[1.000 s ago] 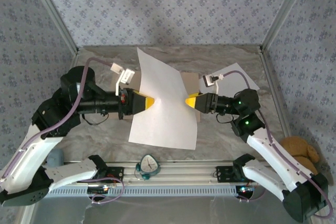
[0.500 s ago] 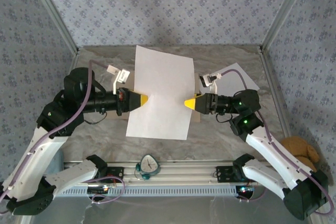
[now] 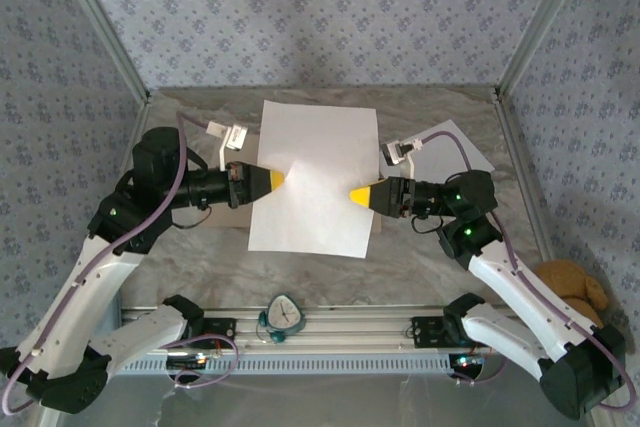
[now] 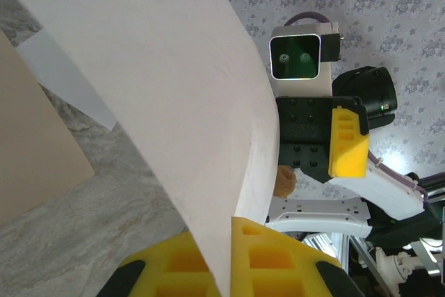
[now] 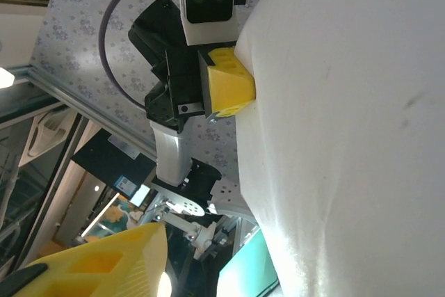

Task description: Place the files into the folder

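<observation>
One white paper sheet (image 3: 315, 182) hangs in the air over the middle of the table, nearly square to the top camera. My left gripper (image 3: 272, 180) is shut on its left edge; in the left wrist view the sheet (image 4: 174, 88) runs down into the pinch of the yellow fingers (image 4: 278, 262). My right gripper (image 3: 355, 194) is open at the sheet's right side, with one yellow finger (image 5: 104, 266) apart from the paper (image 5: 348, 137) and the other hidden behind it. The tan folder (image 4: 28, 158) lies flat beneath, mostly covered. The second sheet (image 3: 462, 147) lies at the back right.
The marble-patterned table (image 3: 180, 257) is fenced by metal posts and patterned walls. A brown plush toy (image 3: 570, 282) sits beyond the right edge. A small teal and white object (image 3: 283, 315) rests on the front rail between the arm bases.
The sheet has swung from a slanted pose to nearly square and shifted toward the back. My left gripper moved slightly back with it. The right gripper barely moved.
</observation>
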